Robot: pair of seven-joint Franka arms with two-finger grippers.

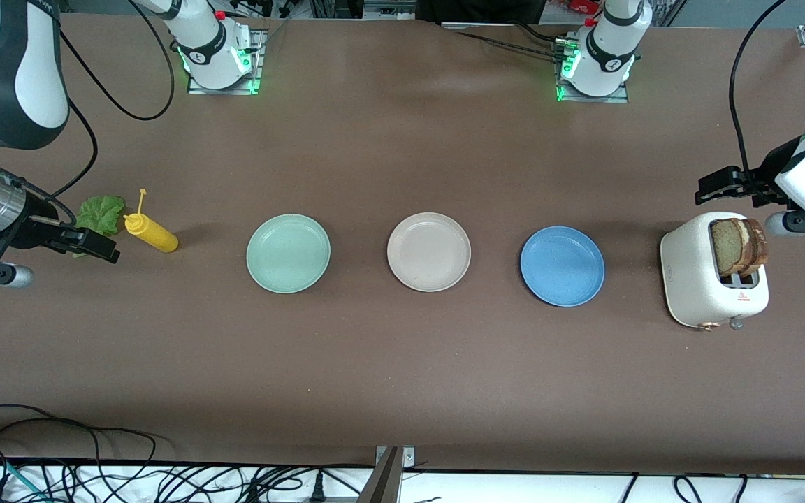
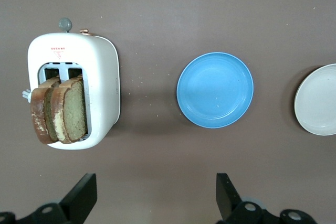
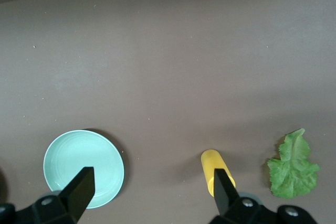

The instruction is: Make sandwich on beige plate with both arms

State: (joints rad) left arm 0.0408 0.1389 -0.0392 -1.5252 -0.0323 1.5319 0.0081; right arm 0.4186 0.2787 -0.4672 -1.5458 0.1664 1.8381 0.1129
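Left gripper (image 2: 152,203), fingers spread, hangs near the toaster's (image 1: 689,279) toast (image 1: 738,246); right gripper (image 3: 149,198), also spread, hangs above the bottle (image 3: 211,174), near the lettuce (image 3: 293,167), ready to load the beige plate (image 1: 428,251).

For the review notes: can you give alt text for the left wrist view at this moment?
Two toast slices stand in a white toaster on a brown table, beside an empty blue plate, with part of the beige plate at the frame's edge. The left hand hangs open above the table.

Three plates (image 1: 428,251), two toast slices (image 1: 738,246), one toaster (image 1: 696,286), one lettuce leaf (image 1: 102,213), one yellow bottle (image 1: 151,234).
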